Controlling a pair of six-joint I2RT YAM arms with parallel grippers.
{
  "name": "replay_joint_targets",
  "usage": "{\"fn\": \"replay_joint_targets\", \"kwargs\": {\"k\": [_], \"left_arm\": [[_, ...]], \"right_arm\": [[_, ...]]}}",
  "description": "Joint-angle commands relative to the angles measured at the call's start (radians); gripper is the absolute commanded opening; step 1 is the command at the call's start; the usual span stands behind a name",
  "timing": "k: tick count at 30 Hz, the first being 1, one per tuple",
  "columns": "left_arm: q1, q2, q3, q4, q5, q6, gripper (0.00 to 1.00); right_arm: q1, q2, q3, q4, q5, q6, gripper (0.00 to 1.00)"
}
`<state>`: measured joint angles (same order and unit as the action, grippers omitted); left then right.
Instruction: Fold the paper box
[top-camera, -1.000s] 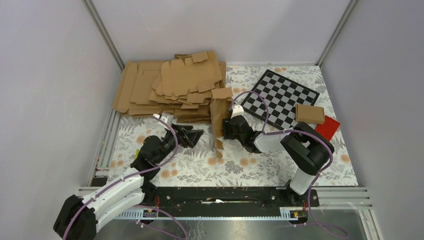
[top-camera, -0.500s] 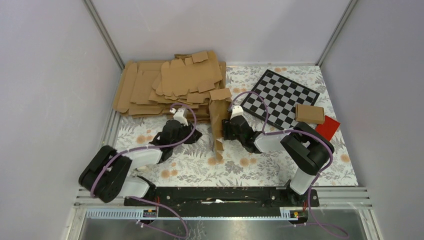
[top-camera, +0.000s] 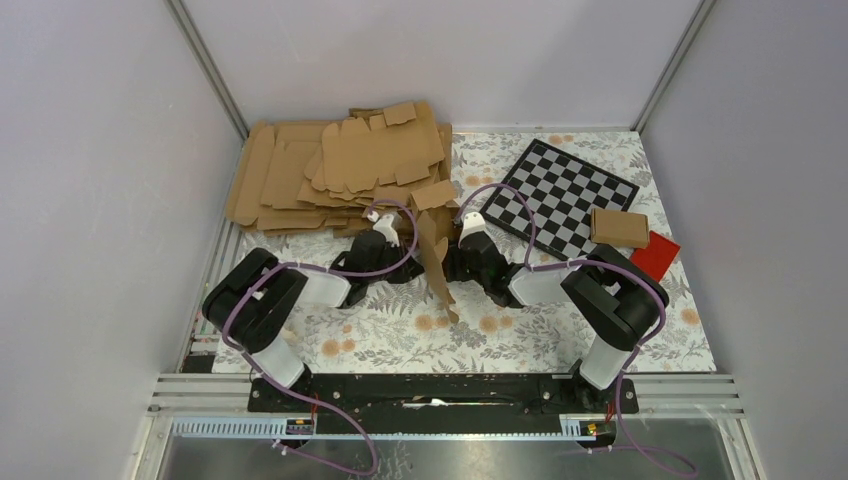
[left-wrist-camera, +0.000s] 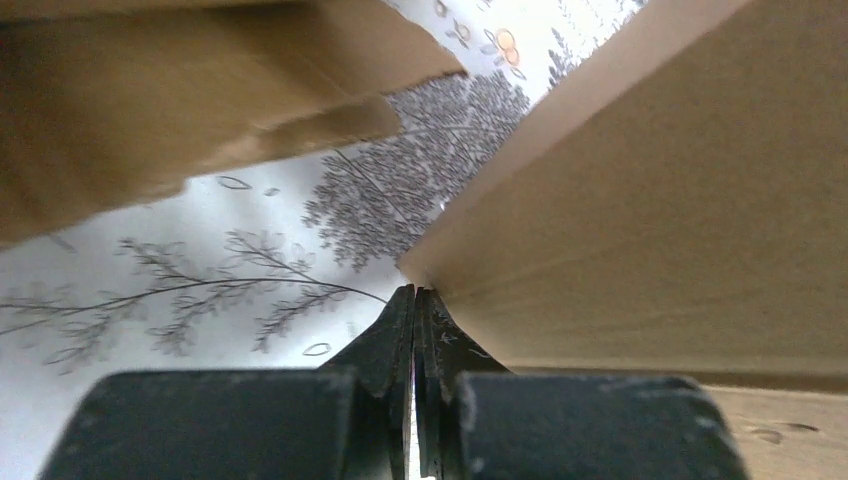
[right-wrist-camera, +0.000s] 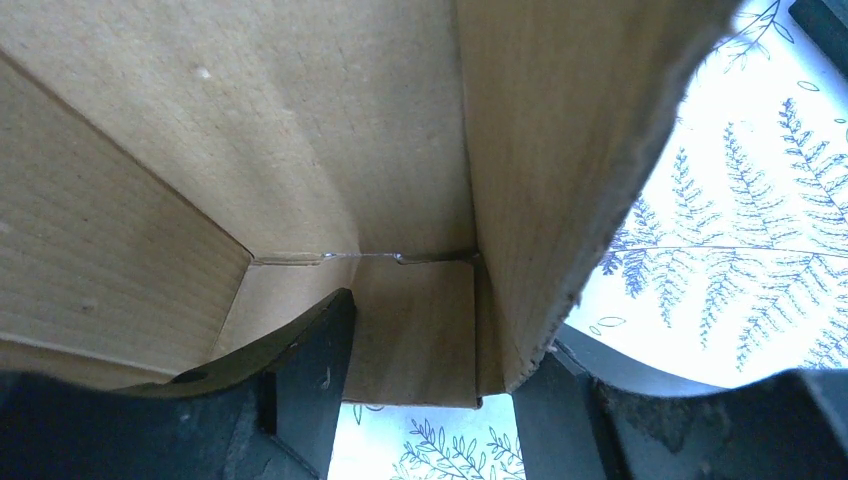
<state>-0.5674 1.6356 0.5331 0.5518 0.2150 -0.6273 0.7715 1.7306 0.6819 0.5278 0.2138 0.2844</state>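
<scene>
Paper box (top-camera: 436, 252) straddled by open right claw (top-camera: 452, 264): one finger inside the shell, the other outside a side wall, close to an inner crease in the right wrist view. Left claw (top-camera: 408, 266) clenched tight on nothing visible, closed tips right beside the edge of a box panel on the opposite side. Hard to tell whether touching it or just short.

Box standing tilted between both claws, near the middle of the counter (top-camera: 560, 325), with one loose tab trailing toward the near edge.

Judged roughly midway at best. Done: walls raised into an open trough, corner creases formed. Left: squaring the shell, folding in the end flaps, tucking the tabs. Nothing closed or locked so far.

Just behind, a thick stack of flat card sheets (top-camera: 340, 175), its front edge close enough to catch the box's upper flap. Behind and to the right, a chequered board (top-camera: 570, 195), clear of the work. Far right, well apart, a small closed carton (top-camera: 618, 227) and a red block (top-camera: 655, 255). Purple cables (top-camera: 500, 190) looping over both wrists near the box's top, a possible snag.
</scene>
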Motion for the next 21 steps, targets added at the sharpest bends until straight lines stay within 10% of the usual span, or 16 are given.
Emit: {"fn": "replay_joint_targets", "kwargs": {"k": [1, 21], "left_arm": [[-0.039, 0.023, 0.038, 0.097, 0.040, -0.053, 0.00], [-0.097, -0.014, 0.042, 0.069, -0.077, -0.131, 0.00]], "right_arm": [[0.010, -0.016, -0.030, -0.043, -0.055, 0.000, 0.62], [0.011, -0.037, -0.064, -0.021, -0.101, 0.043, 0.52]]}}
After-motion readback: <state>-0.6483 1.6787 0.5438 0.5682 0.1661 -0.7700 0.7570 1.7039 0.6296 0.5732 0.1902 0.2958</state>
